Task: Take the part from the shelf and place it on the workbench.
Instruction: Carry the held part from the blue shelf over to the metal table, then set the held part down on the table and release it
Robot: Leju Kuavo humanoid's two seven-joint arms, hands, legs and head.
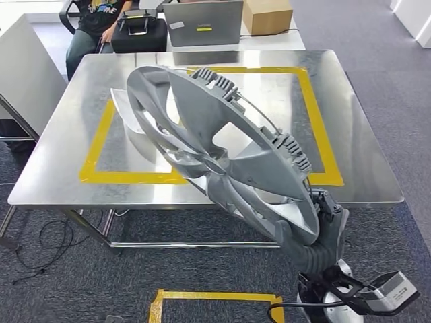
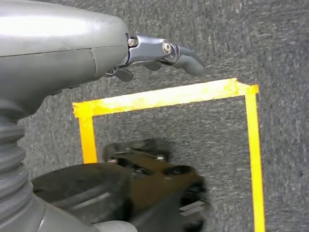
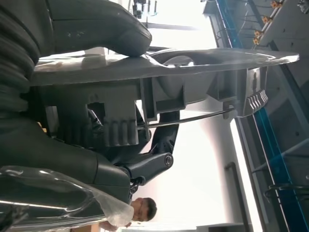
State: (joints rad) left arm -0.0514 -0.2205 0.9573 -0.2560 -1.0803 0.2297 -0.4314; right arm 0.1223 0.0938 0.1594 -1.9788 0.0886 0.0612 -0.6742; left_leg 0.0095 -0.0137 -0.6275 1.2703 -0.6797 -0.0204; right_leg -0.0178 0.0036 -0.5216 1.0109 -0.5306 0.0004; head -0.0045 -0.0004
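Observation:
The part is a large grey wheel cover with curved spokes and ribbed clips on its rim. It hangs tilted over the near edge of the steel workbench. My right hand grips its lower rim at the front right of the bench. In the right wrist view the thumb lies on one face of the wheel cover and the dark fingers press the other. My left hand hangs over the carpet with its fingers stretched out and holding nothing.
A yellow tape rectangle marks the bench top, and a white sheet lies in its left part. A yellow tape square is on the carpet below. A seated person, a black bag, a laptop and a cardboard box are behind the bench.

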